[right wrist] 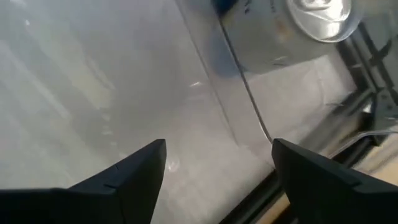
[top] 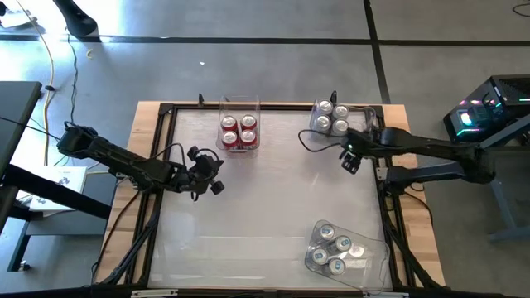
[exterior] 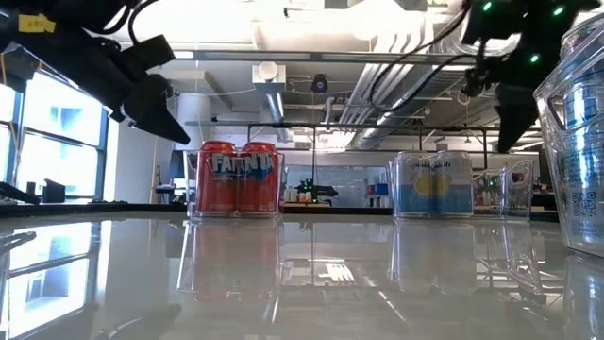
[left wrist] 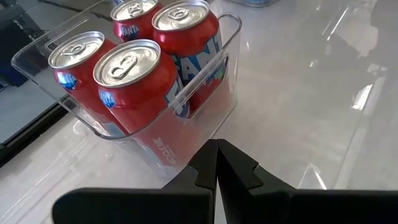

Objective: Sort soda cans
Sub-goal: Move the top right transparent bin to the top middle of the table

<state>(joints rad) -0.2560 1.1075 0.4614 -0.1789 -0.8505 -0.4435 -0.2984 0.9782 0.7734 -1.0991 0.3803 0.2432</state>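
Note:
Several red soda cans (top: 238, 132) stand in a clear bin at the table's far middle, seen close in the left wrist view (left wrist: 143, 74). My left gripper (top: 214, 174) hovers shut (left wrist: 216, 165) just near and left of that bin, holding nothing. Several blue-and-silver cans (top: 331, 117) fill a clear bin at the far right corner. My right gripper (top: 350, 160) hangs open (right wrist: 217, 162) on the near side of that bin with nothing between its fingers, and one can top (right wrist: 317, 18) shows beyond them. Several silver cans (top: 335, 248) stand in a third clear bin at the near right.
A black frame (top: 166, 112) runs around the glossy white tabletop. The wide middle of the table between the three bins holds nothing. In the low view the near-right bin's wall (exterior: 580, 142) looms close at the right edge. Cables trail from both arms.

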